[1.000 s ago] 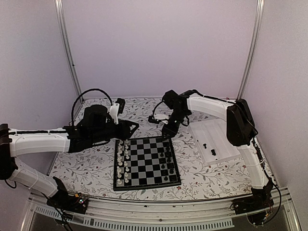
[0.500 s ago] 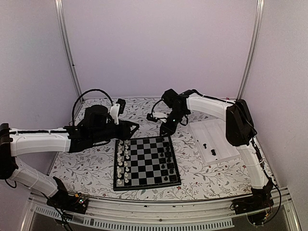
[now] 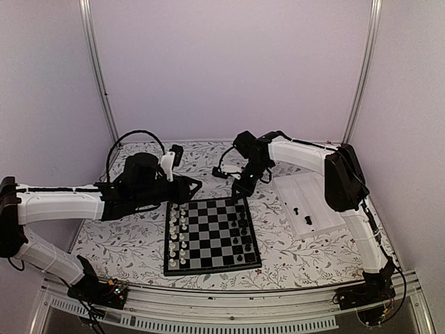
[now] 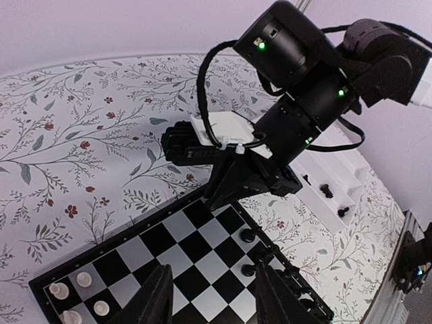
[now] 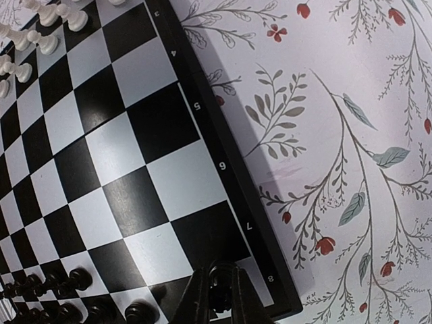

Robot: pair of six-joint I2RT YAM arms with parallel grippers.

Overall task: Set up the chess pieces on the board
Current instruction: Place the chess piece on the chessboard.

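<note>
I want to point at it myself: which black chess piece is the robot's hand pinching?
Find the checkered board in the middle of the flowery table and go to its far right corner, nearest the white tray. The right hand reaches down there with one black piece between its fingertips; the other black pieces stand free in rows.

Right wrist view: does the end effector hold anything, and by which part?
A black chess piece, pinched in the right end effector above a corner of the board; the gripped part cannot be told.
</note>
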